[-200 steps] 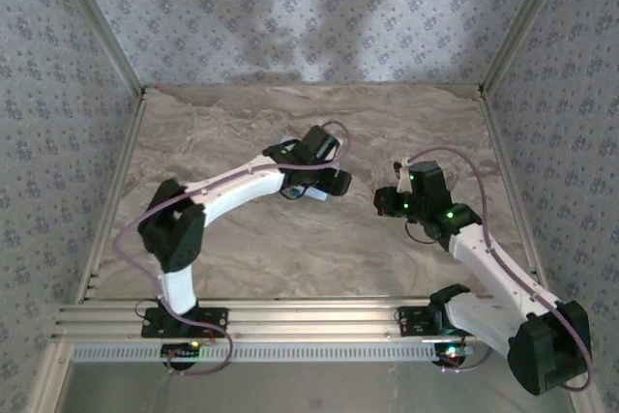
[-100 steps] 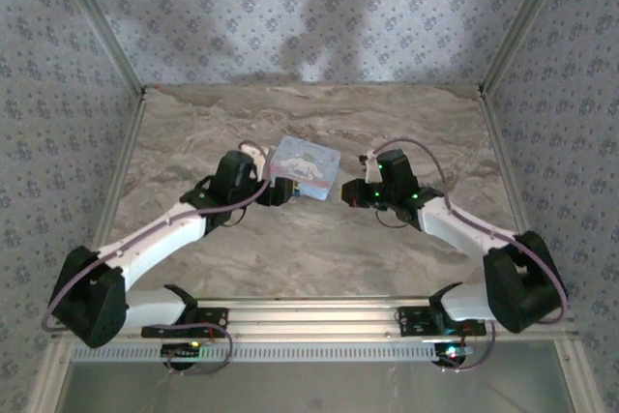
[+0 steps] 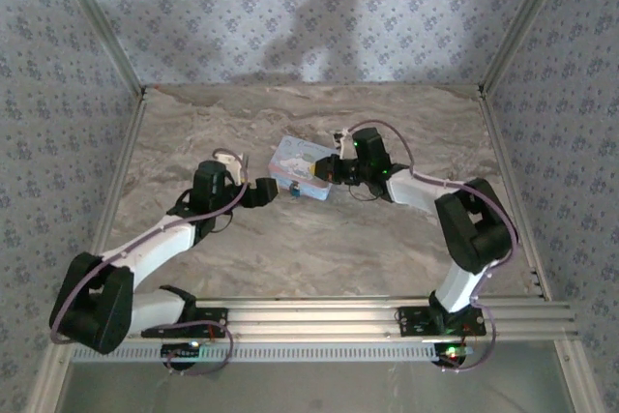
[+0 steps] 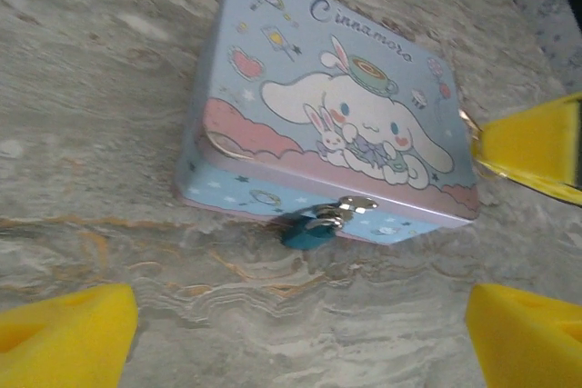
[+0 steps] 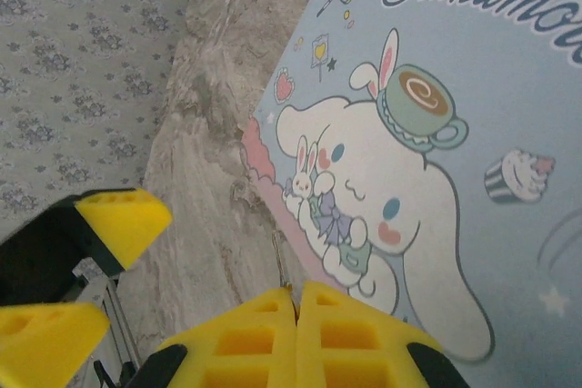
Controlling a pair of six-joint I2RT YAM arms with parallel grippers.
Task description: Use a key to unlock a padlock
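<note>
**The padlock [image 4: 307, 230] hangs on the front of the tin [image 4: 346, 88], with a gripper on each side.**

Left of the tin, the left gripper [image 3: 261, 191] is wide open and holds nothing. It points at the tin's front. The padlock hangs from the clasp in the middle of that front, down by the table [image 4: 91, 134]. It looks tiny, light and hard. I think it is smooth and slippery, and it may swing because it hangs loose. A good place to hold it is by the two flat sides of its blue body, so the keyhole stays free. I cannot tell where the keyhole is. Right of the tin, the right gripper [image 5: 296, 302] is squeezed tight. A thin key [image 5: 278, 261], as best I can tell, pokes out between its fingers.
</note>
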